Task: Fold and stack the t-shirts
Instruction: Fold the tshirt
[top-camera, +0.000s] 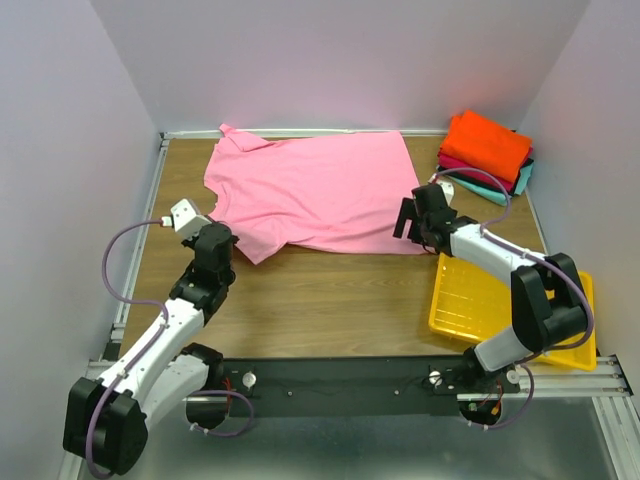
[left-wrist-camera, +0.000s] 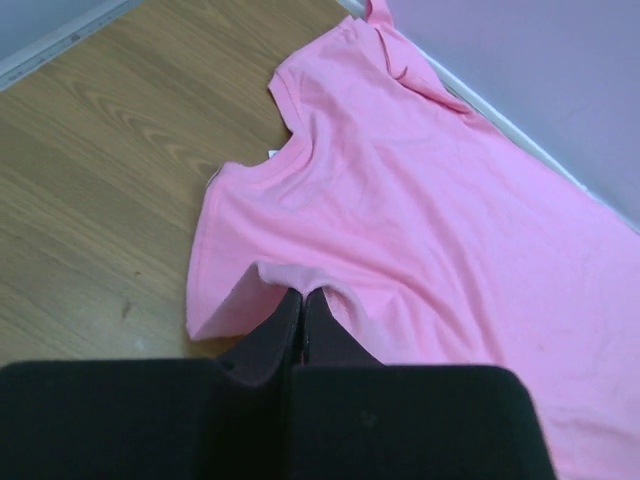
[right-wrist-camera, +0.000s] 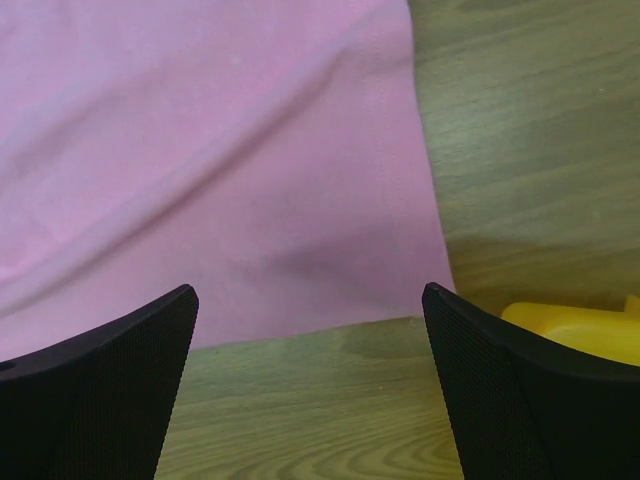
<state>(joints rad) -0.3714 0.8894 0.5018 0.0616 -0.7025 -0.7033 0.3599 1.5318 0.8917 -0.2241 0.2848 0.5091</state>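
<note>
Left pincer (left-wrist-camera: 303, 297) pinches the pink t-shirt (top-camera: 320, 190) — right pincer (right-wrist-camera: 308, 295) spread wide beside the yellow tray (top-camera: 470, 300).

The left arm stretches forward, well above the desk, with the left end effector (left-wrist-camera: 303, 300) pinched tight on a fold of the pink t-shirt (left-wrist-camera: 430, 220). The right arm bends inward at the elbow, and the right end effector (right-wrist-camera: 310, 300) has its fingers spread wide.

I see pink t-shirt (top-camera: 310, 190) spread flat on counter (top-camera: 330, 300), near-L sleeve puckered. Far-R corner: folded stack (top-camera: 487, 148), orange top, crimson & teal under.
</note>
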